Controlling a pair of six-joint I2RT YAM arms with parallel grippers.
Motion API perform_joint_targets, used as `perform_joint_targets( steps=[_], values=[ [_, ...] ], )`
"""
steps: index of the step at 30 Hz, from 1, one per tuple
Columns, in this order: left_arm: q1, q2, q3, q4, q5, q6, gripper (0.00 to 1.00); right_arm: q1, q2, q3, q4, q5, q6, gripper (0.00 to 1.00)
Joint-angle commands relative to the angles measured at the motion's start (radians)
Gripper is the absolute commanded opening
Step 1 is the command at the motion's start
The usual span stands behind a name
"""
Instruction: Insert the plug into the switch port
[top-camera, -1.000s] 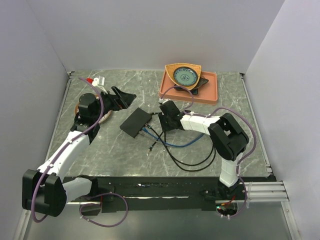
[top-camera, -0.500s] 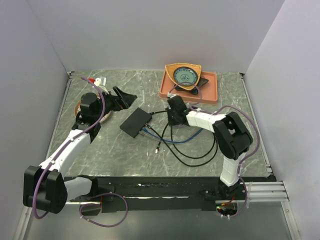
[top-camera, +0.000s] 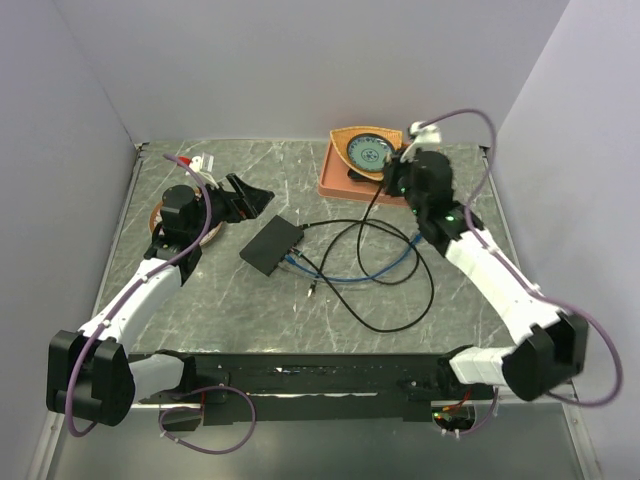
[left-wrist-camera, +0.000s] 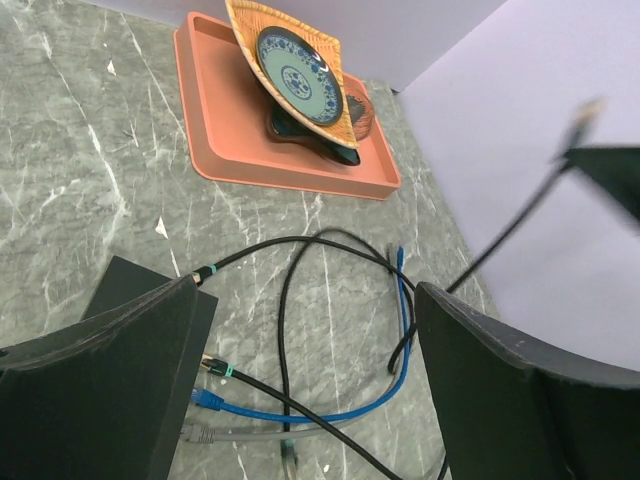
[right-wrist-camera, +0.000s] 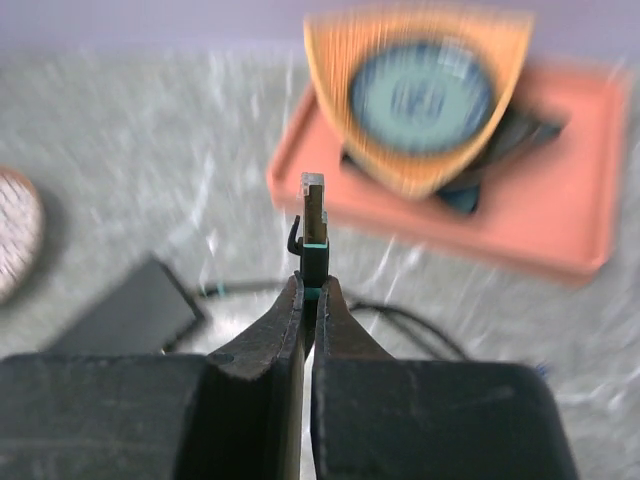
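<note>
1. Gripping the plug (right-wrist-camera: 314, 225), the right jaws are clamped tight on it. Its clear tip w/ green band sticks out past them.
2. Right arm (top-camera: 470, 250) is raised beside the orange tray (top-camera: 335, 185), so the plug is well apart from the black box (top-camera: 272, 245), which lies flat mid-counter (top-camera: 230, 310).
3. Switch port (top-camera: 297, 240): on the box's thin edge facing the cables; single openings too small to tell. Blue cable (top-camera: 350, 279) & black cable (top-camera: 380, 330) run to that edge.
4. Left jaws stand wide apart w/ nothing between, near the box's far-left side.
</note>
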Motion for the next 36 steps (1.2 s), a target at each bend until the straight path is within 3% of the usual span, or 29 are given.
perform_joint_targets(
  steps=[1, 11, 18, 23, 28, 31, 36],
  values=[
    [-0.002, -0.005, 0.047, 0.023, 0.010, 0.017, 0.96, -0.013, -0.164, 0.120, 0.057, 0.094, -0.100, 0.00],
    [-0.002, -0.001, 0.046, 0.028, 0.023, 0.018, 0.96, -0.013, -0.398, 0.302, 0.095, 0.227, -0.244, 0.00],
    [-0.004, 0.015, 0.044, 0.046, 0.044, 0.011, 0.96, -0.011, -0.592, 0.213, 0.240, 0.262, -0.293, 0.00],
    [-0.002, 0.035, 0.052, 0.045, 0.059, 0.012, 0.96, -0.011, -0.628, 0.203, 0.258, 0.269, -0.309, 0.00],
    [-0.002, 0.036, 0.043, 0.058, 0.056, 0.006, 0.96, -0.011, -0.570, 0.250, 0.176, 0.221, -0.293, 0.00],
    [-0.002, 0.050, 0.046, 0.063, 0.065, 0.001, 0.96, -0.011, -0.466, 0.322, 0.036, 0.154, -0.270, 0.00],
    [-0.002, 0.061, 0.052, 0.052, 0.073, 0.014, 0.96, -0.008, -0.297, 0.313, -0.108, -0.085, -0.237, 0.00]
  ],
)
